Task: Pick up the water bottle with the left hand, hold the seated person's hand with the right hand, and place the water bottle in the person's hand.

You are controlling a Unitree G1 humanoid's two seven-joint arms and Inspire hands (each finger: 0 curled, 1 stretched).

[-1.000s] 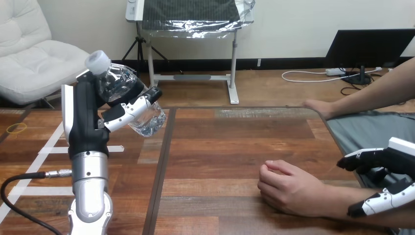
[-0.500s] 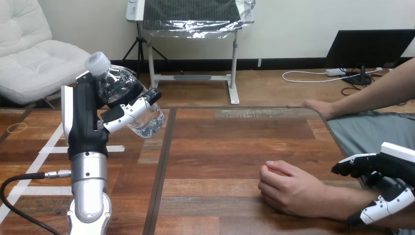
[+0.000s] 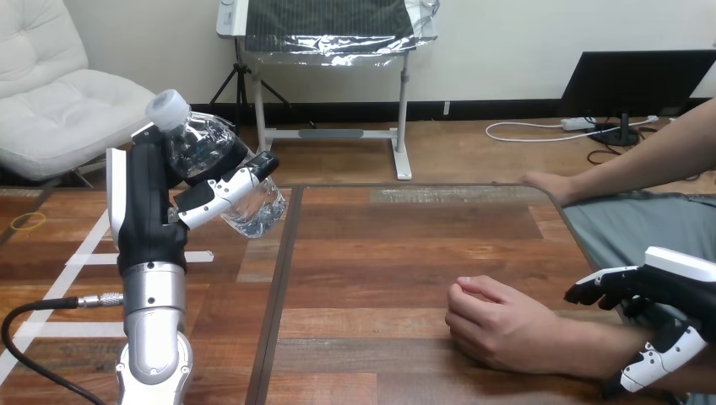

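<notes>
Gripping the water bottle (image 3: 221, 173), the left hand (image 3: 156, 215) stands raised at the view's left, its fingers wrapped across the bottle's clear body. The bottle tilts, with its white cap (image 3: 167, 108) up and to the left and its base down and to the right. It hangs well clear of the wood, just left of a dark line (image 3: 274, 295) that runs front to back.

From that line a broad stretch of the desk (image 3: 380, 253) lies bare as far as the person's hand (image 3: 498, 329). This hand rests on the desk near its front right, fingers loosely curled under and knuckles toward the bottle. At the desk's far right corner the person's other hand (image 3: 547, 181) lies on the far edge.

The desk's right edge slants toward the near right. Just past it the right hand (image 3: 667, 291) hovers over the person's forearm (image 3: 591, 350), behind the wrist. Its fingers are loosely bent and point left, and its thumb sits lower and apart from them. The hand is not closed on the forearm, and whether the thumb touches it cannot be told.
</notes>
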